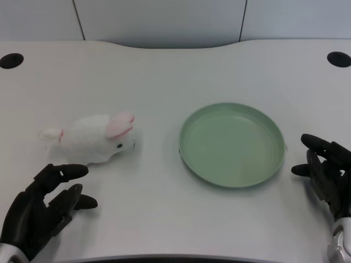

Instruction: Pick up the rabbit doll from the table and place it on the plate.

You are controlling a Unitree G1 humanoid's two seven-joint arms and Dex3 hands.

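Observation:
A white rabbit doll with pink ears lies on its side on the white table, left of centre, its head toward the plate. The round pale green plate sits to its right and holds nothing. My left hand is at the lower left, just in front of the doll and apart from it, fingers spread and nothing in them. My right hand rests at the right edge, beside the plate's rim.
Two dark round holes sit in the table's far corners. A grey panelled wall rises behind the table's curved back edge.

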